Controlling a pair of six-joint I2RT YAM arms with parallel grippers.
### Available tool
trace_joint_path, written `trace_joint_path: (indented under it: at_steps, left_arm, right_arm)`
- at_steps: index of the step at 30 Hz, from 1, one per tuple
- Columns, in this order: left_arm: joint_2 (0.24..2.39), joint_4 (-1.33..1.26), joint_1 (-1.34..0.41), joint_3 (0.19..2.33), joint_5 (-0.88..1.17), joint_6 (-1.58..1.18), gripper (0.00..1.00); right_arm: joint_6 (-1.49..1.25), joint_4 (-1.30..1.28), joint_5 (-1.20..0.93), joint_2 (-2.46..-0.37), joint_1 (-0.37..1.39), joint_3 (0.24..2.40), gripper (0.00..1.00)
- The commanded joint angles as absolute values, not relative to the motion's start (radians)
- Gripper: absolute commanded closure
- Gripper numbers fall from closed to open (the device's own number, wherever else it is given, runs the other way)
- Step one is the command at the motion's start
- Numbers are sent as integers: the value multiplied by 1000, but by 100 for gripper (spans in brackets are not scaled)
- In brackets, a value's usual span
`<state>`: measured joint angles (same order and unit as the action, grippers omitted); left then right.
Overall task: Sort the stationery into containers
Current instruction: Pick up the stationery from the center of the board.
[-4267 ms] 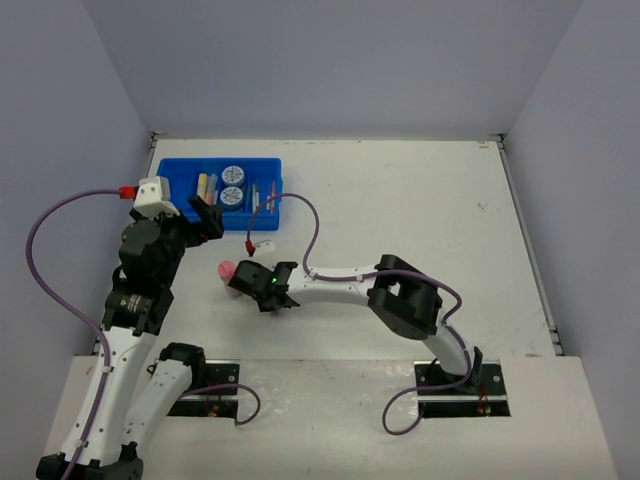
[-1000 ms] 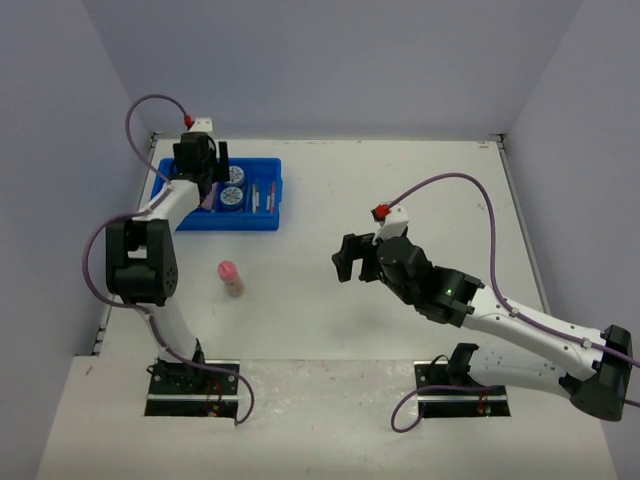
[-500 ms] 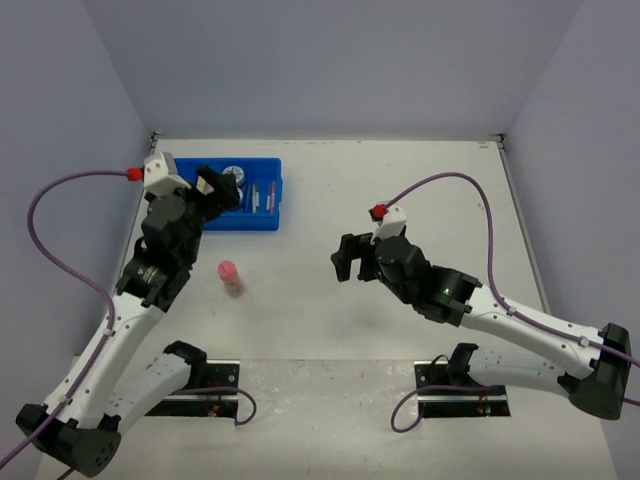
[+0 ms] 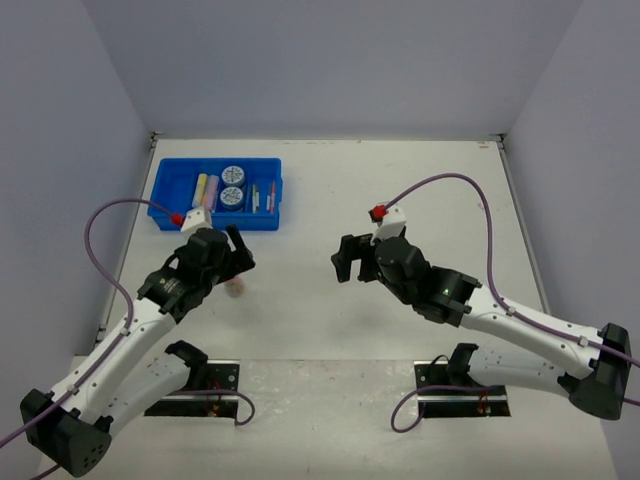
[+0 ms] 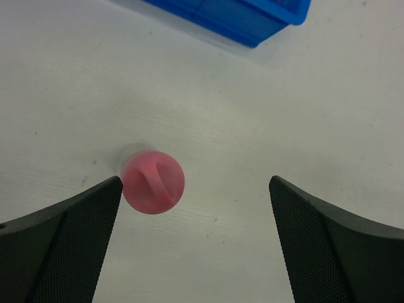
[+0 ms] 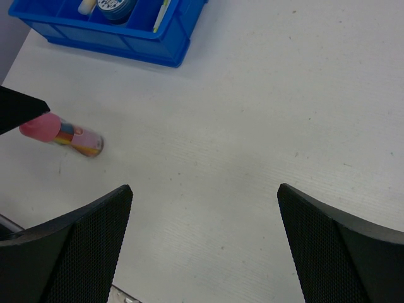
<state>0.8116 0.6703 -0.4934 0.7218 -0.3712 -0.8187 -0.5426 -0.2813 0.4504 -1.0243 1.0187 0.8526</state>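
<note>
While both claws stand spread wide with nothing in them, the left gripper (image 5: pixel 194 183) hangs over the bottle (image 5: pixel 153 182). The pink cap sits between the jaws, right up against one finger; contact not clear. The bottle stands upright on the table (image 4: pixel 400 180), outside the tray (image 4: pixel 265 222) and near its front wall. Tray compartments hold markers (image 4: pixel 205 187), two tubs (image 4: pixel 233 173) and pens (image 4: pixel 262 195). The right gripper (image 6: pixel 203 187) hovers mid-table, well apart from the bottle.

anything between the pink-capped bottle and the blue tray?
No. In the right wrist view only bare table separates the bottle from the tray; the left wrist view agrees.
</note>
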Motion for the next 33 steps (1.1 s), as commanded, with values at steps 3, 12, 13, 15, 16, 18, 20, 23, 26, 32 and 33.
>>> trace_joint_path:
  at_steps: [3,12,13,15,16,18,20,23,26,32,33]
  left_arm:
    - [850,679,-495,657,-422,-865,0]
    - [975,535,-496,588,-429,-851,2]
    - [972,518,-495,577,-427,-847,4]
    - [955,479,-496,559,-422,-840,11]
    - [947,463,-495,543,-416,-833,16]
    - [936,420,-497,514,-408,-822,32]
    - [934,396,-497,495,-409,-813,42]
    - [955,374,-495,484,-420,-799,51]
    - [977,348,-495,480,-431,-784,59]
    - [1024,296,-495,487,-443,-705,81]
    - [1041,295,-495,501,-439,-681,87]
  right_arm:
    - [-543,-235,436,-967,1016,824,1]
    - [-541,-237,434,-967,1017,825,1]
    - [-541,-237,434,-969,1016,826,1]
    - [-541,-236,433,-974,1017,827,1]
    - [-541,-237,433,-977,1017,828,1]
    - [-540,-236,430,-980,1016,829,1]
    - [-541,-236,427,-987,1017,830,1]
    - [-541,-237,426,-993,1017,831,1]
    - [-540,-236,426,-1000,1017,831,1]
    - [-538,-238,423,-1011,1017,836,1]
    - [-537,-236,423,-1009,1017,836,1]
